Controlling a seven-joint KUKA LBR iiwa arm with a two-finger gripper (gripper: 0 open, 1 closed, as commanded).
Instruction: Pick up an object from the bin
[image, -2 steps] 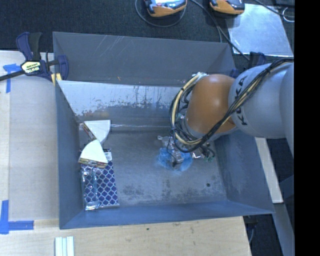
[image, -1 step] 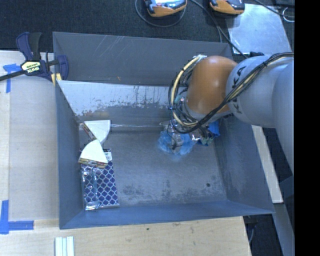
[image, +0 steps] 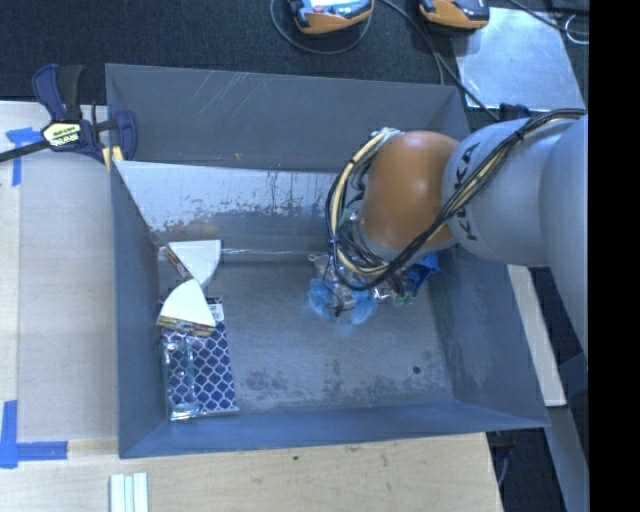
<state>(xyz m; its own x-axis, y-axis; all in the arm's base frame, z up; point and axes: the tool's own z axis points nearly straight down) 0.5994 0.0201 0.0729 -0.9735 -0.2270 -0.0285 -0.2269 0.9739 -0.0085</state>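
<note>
Against the left wall of the grey bin lie two things well apart from the action. One is a flat packet printed in a blue and white lattice, nearest the front corner. Touching its upper end is a folded piece of white and tan card, pinched in the middle like a bow. Across a bare stretch of floor, a little right of centre, sits a crumpled light-blue thing, soft-looking, perhaps film or cloth; this seems to be the one to be picked. Right on top of it hangs the gripper, down near the floor, with cables looped round the orange cover on the wrist above. Its tip is lost among cable and blue folds, so I cannot tell whether it is apart, together or clamped on the blue thing. Just right of the wrist a darker blue scrap peeks out; whether it belongs to the same thing is unclear. Farther right the grey arm comes in over the rim. I judge the step in hand to be the grasp itself, at the bottom of the reach. The next move would call for a firm closure on a gathered fold, then a straight lift clear of the walls, since a limp thing could slip.
</note>
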